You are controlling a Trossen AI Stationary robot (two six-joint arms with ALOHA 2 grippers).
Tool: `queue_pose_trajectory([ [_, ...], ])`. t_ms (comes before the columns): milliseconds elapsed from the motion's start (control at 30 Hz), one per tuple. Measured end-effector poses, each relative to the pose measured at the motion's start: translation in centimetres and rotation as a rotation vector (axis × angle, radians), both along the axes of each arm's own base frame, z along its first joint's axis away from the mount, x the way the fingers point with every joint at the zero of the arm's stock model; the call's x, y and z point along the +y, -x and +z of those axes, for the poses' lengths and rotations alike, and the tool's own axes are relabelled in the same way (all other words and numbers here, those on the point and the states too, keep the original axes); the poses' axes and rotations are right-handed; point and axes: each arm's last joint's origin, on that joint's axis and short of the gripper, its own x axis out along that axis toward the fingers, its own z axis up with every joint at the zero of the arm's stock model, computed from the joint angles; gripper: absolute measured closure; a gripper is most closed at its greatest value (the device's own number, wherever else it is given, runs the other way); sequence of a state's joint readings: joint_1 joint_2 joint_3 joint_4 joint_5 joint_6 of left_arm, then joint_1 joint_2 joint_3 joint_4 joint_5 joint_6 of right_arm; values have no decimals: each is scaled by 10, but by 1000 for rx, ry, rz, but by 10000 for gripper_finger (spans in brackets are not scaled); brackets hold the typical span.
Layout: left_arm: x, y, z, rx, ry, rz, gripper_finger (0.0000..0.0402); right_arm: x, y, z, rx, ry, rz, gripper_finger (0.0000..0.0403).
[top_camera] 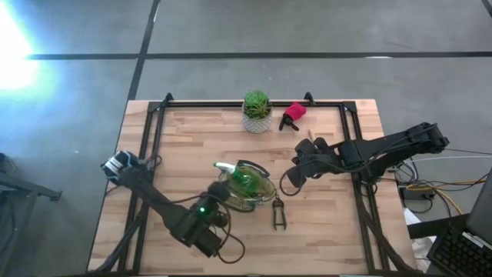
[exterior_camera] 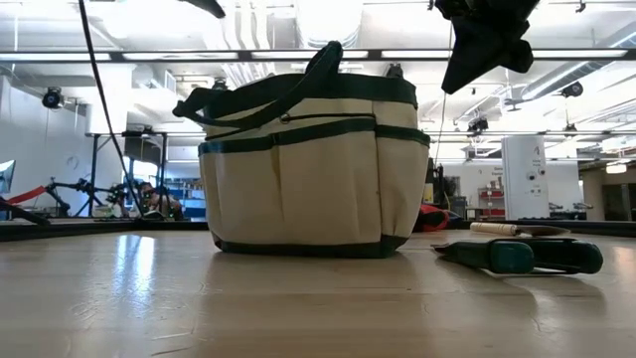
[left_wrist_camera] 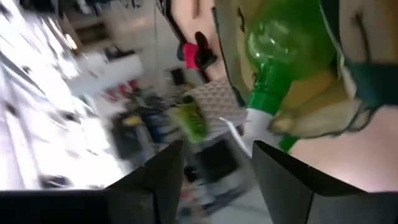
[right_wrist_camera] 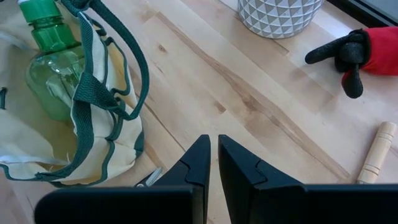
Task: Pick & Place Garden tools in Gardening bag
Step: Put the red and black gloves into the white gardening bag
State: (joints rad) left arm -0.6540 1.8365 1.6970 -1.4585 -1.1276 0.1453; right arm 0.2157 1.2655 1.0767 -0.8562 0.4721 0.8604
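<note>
Green spray bottle [top_camera: 244,181] sits in gardening bag [top_camera: 260,198], just ahead of spread, empty left gripper [left_wrist_camera: 214,163]; right gripper [right_wrist_camera: 213,163] pressed together beside the bag.

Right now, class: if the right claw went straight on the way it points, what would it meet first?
Probably the bare table. The shut right claw points between the bag and the white pot, though depth is hard to judge.

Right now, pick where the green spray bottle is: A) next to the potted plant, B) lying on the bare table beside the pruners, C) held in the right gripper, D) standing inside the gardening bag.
D: the green spray bottle stands inside the gardening bag, its fabric wall and handles around it.
</note>
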Motion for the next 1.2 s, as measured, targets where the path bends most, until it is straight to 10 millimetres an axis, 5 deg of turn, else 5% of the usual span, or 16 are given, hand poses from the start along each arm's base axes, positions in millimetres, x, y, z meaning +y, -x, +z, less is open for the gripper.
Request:
queue_pose_trajectory([
  [467,29,45,38,-652,467,192,209,0,-3,2,-25,8,19,376],
  [667,50,68,11,-718,774,101,209,0,-3,2,1,60,80,376],
  [867,78,87,-17,-806,1197,-234,209,-5,1,1,70,214,69,376],
  [1200,116,124,-48,-1230,1357,-365,209,-21,5,-14,212,365,115,376],
])
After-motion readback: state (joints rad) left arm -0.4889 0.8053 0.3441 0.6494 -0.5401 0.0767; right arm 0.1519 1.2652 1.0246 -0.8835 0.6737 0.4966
